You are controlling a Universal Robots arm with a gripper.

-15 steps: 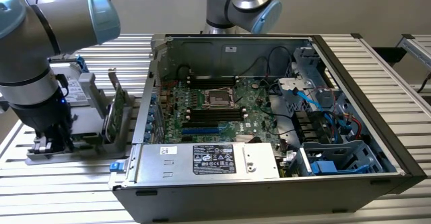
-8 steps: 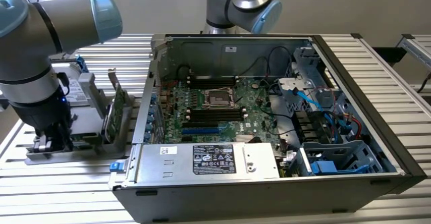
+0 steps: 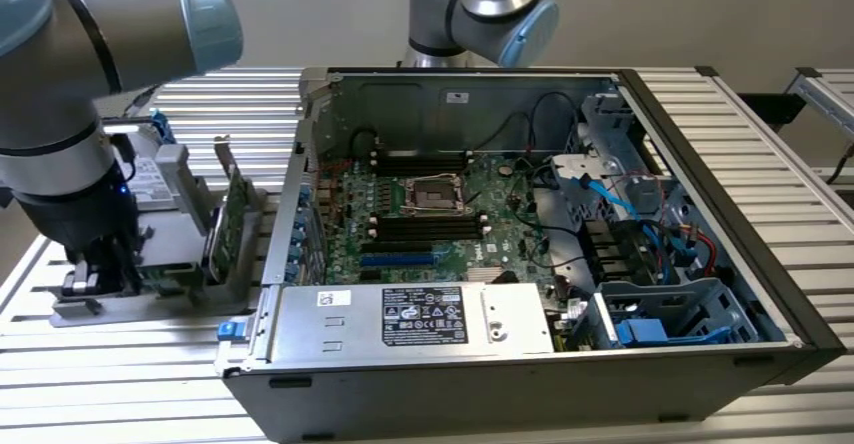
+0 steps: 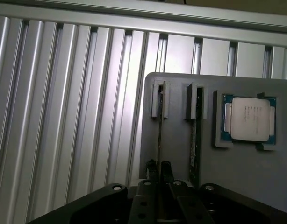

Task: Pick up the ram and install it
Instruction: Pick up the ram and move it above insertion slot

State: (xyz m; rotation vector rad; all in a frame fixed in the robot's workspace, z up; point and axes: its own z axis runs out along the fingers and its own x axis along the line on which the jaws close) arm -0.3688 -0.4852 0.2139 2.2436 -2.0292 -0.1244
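**Step in hand: pick-up.** The tool (image 4: 158, 169) stands over the grey holder (image 4: 176, 140). In the exterior view the holder sits on the table (image 3: 134, 394), at 9 o'clock from the open computer case (image 3: 797, 294).

The jaws are drawn together on the ram (image 4: 160, 126), one finger on each face of the thin board. The ram stands on edge in its holder slot. A second stick (image 4: 194, 140) occupies the neighbouring slot. Installation is not begun.

**Judgement:** withdrawal calls for a straight pull along the slot guides with no twist. The ram must then be aligned with the memory slots (image 3: 424, 226).
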